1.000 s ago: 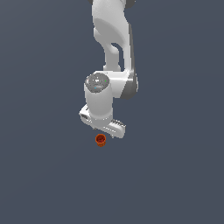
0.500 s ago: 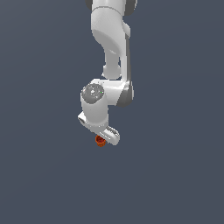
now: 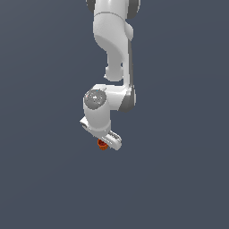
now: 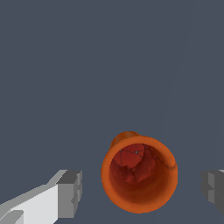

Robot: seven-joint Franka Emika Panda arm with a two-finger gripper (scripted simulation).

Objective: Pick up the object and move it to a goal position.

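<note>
My pincer [image 4: 140,188] is hanging wide open right over the little orange cup [image 4: 139,174], fingers [image 4: 70,192] sitting apart on either side, not touching it. From the exterior view the cup [image 3: 102,145] is peeking out just under my hand.

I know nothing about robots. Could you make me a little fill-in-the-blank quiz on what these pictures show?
1. The small cup is coloured ____.
2. In the wrist view, the cup sits ____ the tool's two fingers.
3. The fingers are ____ touching the cup.
4. The robot arm is coloured ____.

Missing words: orange-red; between; not; white
</note>
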